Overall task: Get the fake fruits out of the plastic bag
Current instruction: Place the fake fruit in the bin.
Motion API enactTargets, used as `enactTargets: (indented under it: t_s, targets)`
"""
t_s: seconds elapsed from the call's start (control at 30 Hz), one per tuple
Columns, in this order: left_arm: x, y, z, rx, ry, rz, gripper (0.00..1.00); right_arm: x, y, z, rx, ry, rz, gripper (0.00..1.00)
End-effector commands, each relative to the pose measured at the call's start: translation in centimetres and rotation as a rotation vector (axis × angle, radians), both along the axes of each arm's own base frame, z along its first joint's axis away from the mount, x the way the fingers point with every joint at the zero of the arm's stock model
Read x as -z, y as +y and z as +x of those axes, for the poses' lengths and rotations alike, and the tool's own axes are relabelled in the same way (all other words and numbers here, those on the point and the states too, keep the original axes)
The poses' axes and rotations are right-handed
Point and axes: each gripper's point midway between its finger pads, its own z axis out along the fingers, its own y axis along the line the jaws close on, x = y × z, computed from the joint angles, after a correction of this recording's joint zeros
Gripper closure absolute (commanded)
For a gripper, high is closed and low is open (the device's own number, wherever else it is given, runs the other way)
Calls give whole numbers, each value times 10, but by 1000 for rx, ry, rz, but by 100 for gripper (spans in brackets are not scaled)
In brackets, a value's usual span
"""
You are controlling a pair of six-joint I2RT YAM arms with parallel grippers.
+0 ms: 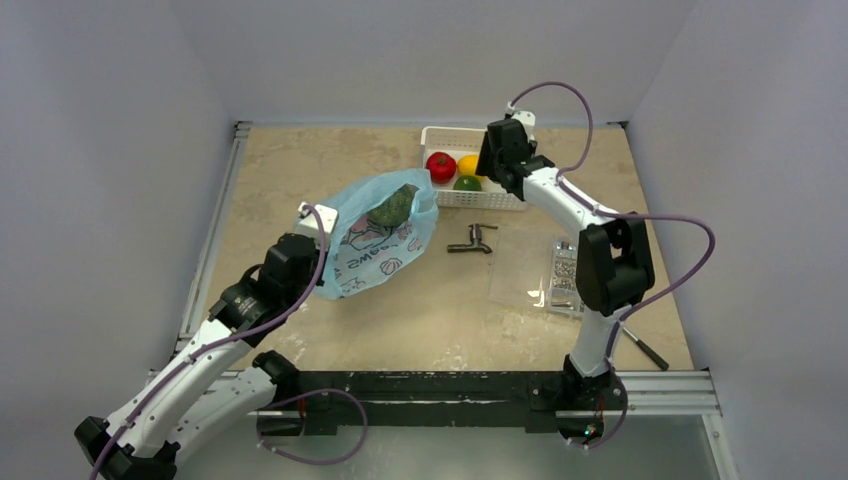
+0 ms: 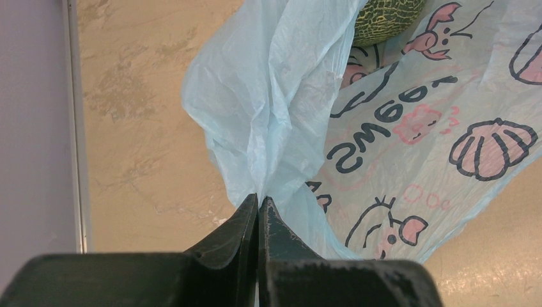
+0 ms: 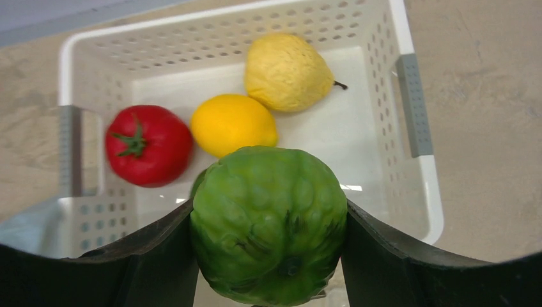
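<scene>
While left jaws pinch the plastic bag point(image 2: 281, 96), right jaws clasp a green fruit point(image 3: 268, 224).

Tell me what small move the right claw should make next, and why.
Probably open the right claw to release the green fruit: it is gripped over the white basket, where the red fruit already lies. The left claw pinches the plastic bag.

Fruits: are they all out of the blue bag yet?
Almost. Done: the red fruit, the lemon and the pale yellow fruit lie in the white basket. In hand: the right jaws hold a bumpy green fruit over the basket. To do: the netted green ball sits in the bag, whose edge the left jaws pinch.
</scene>
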Motion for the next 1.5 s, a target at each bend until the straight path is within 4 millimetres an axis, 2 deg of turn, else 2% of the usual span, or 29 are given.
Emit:
enactTargets:
  t_s: [0.0, 0.17, 0.3, 0.5, 0.7, 0.83, 0.93, 1.0, 1.03, 1.1, 1.2, 1.33, 1.47]
  targets:
    - [-19, -10, 4, 20, -49, -69, 100, -19, -3, 6, 0, -19, 0, 84]
    - [-18, -12, 5, 29, -45, -67, 100, 1, -9, 13, 1, 22, -35, 71]
    - [-18, -15, 4, 49, -41, -76, 100, 10, -10, 17, -7, 46, -57, 59]
    - [-22, -18, 2, 66, -56, -94, 100, 15, -14, 17, -5, 66, -85, 31]
    - [-24, -22, 1, 89, -60, -109, 100, 0, -20, 5, 2, 57, -101, 15]
    - [-26, -24, 1, 95, -61, -116, 100, -19, -23, -1, -14, 16, -105, 10]
    - [-27, -27, 0, 111, -60, -125, 100, -33, -25, -7, -22, 26, -124, 10]
    - [-29, -30, -1, 128, -58, -138, 100, -47, -4, -18, -105, 11, -74, 11]
    - [-30, -33, -2, 142, -59, -149, 100, -60, 12, -26, -165, -22, -35, 11]
    - [-34, -37, -4, 167, -60, -166, 100, -80, 46, -47, -285, -82, 12, 12]
    - [-37, -46, -8, 208, -53, -199, 100, -104, 82, -85, -395, -134, 35, 14]
    - [-42, -56, -14, 259, -38, -244, 100, -140, 115, -133, -517, -209, 113, 16]
    - [-43, -59, -16, 274, -35, -255, 100, -187, 144, -181, -655, -334, 211, 16]
